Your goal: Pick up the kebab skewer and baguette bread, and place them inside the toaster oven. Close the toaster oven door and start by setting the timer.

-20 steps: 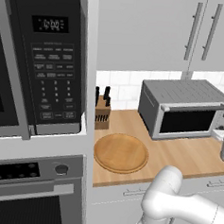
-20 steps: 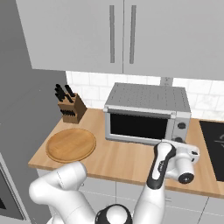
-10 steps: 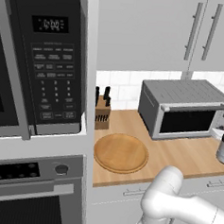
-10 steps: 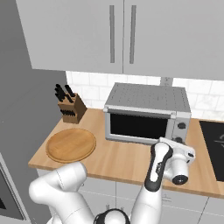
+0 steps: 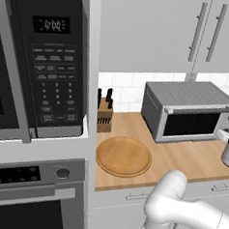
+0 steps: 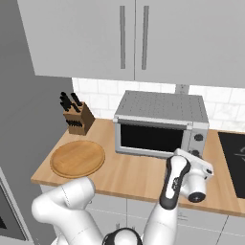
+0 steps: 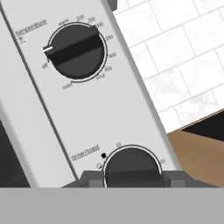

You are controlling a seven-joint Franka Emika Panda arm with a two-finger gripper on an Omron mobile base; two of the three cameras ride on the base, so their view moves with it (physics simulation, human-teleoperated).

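On the wooden counter (image 6: 139, 177), the gripper (image 7: 132, 180) clamps the toaster oven (image 6: 160, 122)'s timer knob (image 7: 131, 168), door (image 6: 152, 139) shut.

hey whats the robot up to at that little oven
The arm has reached to the right front of the toaster oven, whose door is shut. Its pincer is closed on the lower knob, the one marked timer/toast. The upper temperature knob is untouched. The round wooden board on the counter holds nothing.
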